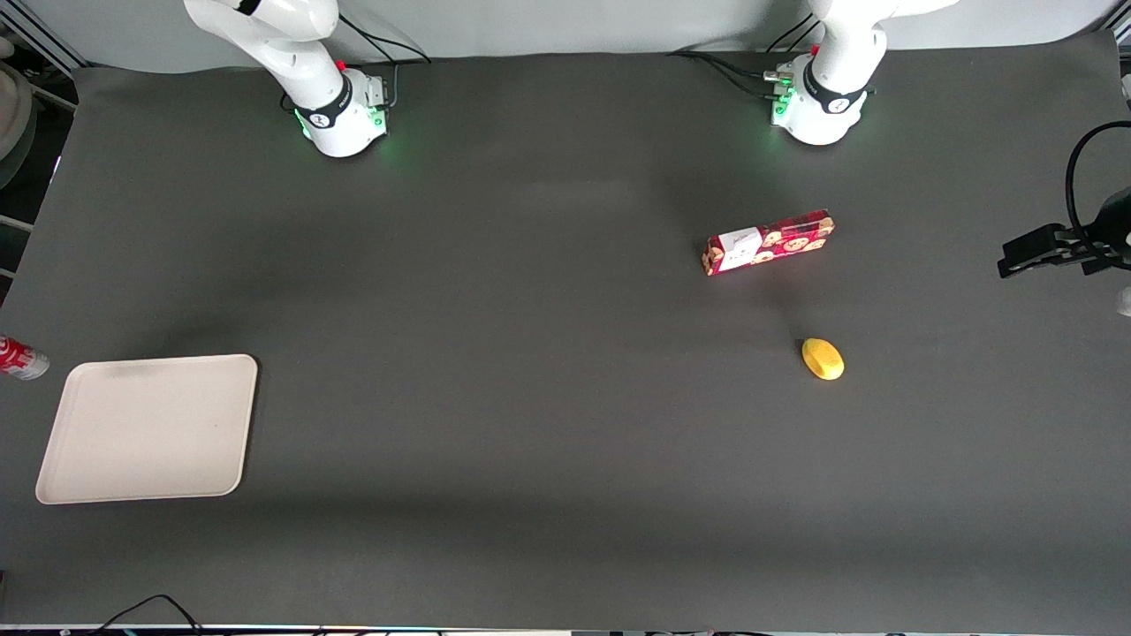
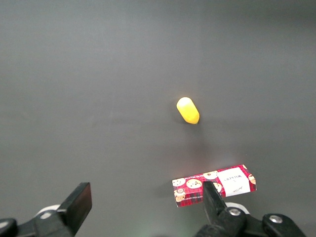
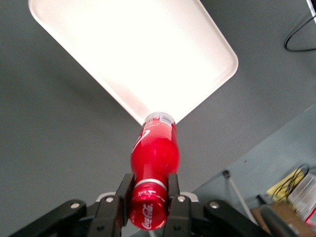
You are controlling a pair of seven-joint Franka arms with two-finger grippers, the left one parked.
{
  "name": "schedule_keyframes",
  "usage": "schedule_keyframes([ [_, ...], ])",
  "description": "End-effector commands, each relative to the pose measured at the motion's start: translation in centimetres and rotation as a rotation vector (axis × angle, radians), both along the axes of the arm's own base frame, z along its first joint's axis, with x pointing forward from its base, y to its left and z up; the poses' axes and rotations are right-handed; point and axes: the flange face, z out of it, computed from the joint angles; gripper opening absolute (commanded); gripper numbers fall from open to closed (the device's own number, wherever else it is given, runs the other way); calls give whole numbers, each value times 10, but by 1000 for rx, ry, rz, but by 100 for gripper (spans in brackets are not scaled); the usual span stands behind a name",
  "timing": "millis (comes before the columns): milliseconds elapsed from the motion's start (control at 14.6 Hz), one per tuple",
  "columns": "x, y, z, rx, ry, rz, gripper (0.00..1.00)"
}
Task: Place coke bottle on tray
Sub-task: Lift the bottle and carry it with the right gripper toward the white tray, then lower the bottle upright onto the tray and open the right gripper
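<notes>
The gripper (image 3: 148,197) has its jaws closed on the coke bottle (image 3: 154,168) near the cap, holding it in the air just beside the tray (image 1: 150,428), off its edge. Released here, the bottle would probably miss the rim and roll across the table (image 1: 530,397).

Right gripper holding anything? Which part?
Yes: the gripper is shut on the coke bottle, fingers clamping its cap end, above the table just short of the tray.
</notes>
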Motion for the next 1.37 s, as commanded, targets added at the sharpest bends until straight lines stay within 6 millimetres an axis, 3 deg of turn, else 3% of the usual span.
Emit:
schedule_keyframes([
  [0,30,-36,-23,5,-7,130,0],
  [137,34,-42,-27,-21,-31,176,0],
  [344,39,-53,-52,-38,-28,235,0],
  [550,45,-46,-66,-13,-24,232,0],
  [687,51,-37,-100,59,-27,223,0],
  [893,58,-29,-128,84,-9,230,0],
  [1305,61,-33,-138,47,2,297,0],
])
